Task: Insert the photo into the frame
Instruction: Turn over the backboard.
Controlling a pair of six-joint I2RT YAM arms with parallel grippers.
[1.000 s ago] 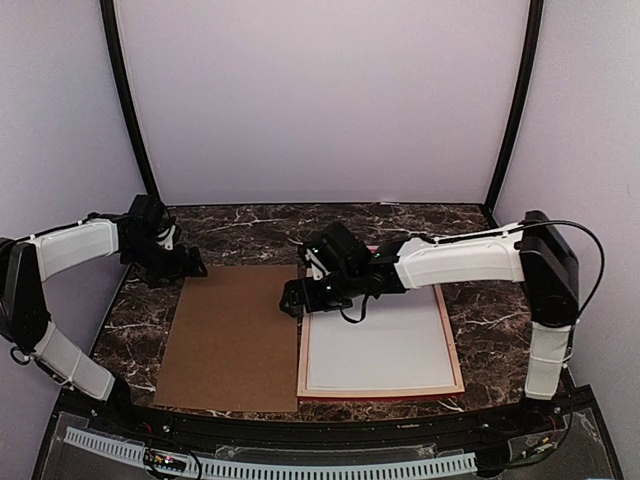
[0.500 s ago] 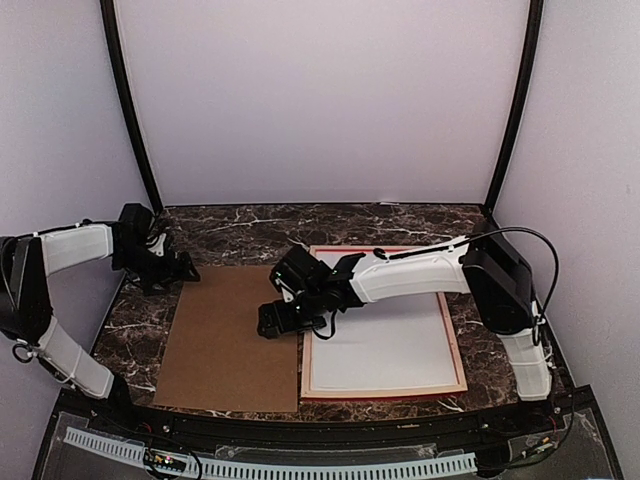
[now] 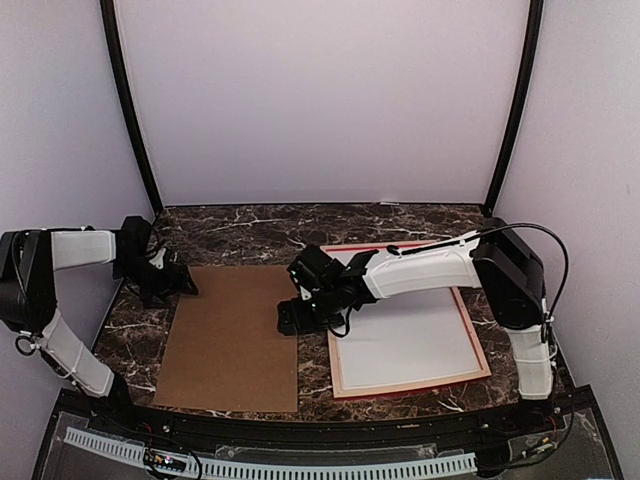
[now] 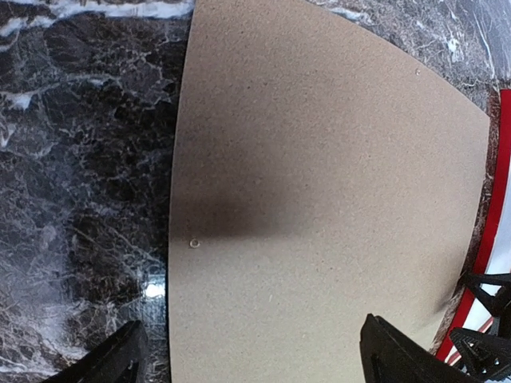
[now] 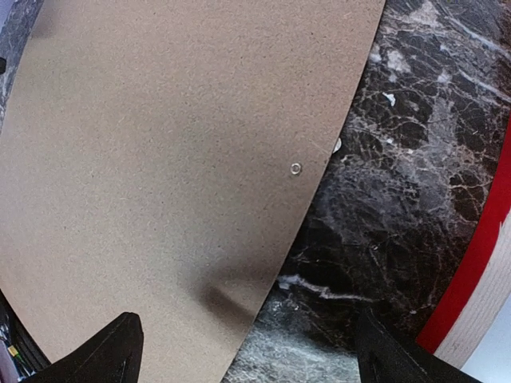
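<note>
The frame (image 3: 412,384) lies flat at the right, a little askew, its red edge (image 4: 479,263) showing round a plain white sheet (image 3: 405,335). The photo's printed side shows in no view, so I cannot tell whether that sheet is the photo. A brown backing board (image 3: 235,335) lies to the left of the frame. My right gripper (image 3: 292,320) hangs open over the board's right edge (image 5: 319,183), and the frame's red edge (image 5: 471,271) is off to its side. The left gripper (image 3: 178,285) is open at the board's far left corner, low over the board (image 4: 319,199). Neither holds anything.
The dark marble table (image 3: 250,225) shows as a strip between board and frame (image 5: 399,159). Black posts (image 3: 130,110) and pale walls stand at the back and sides. Both arm bases sit at the near edge.
The frame has slid to the right and turned slightly, opening a gap beside the board. My right gripper went left, then back toward the gap. The left gripper drew back a little.
</note>
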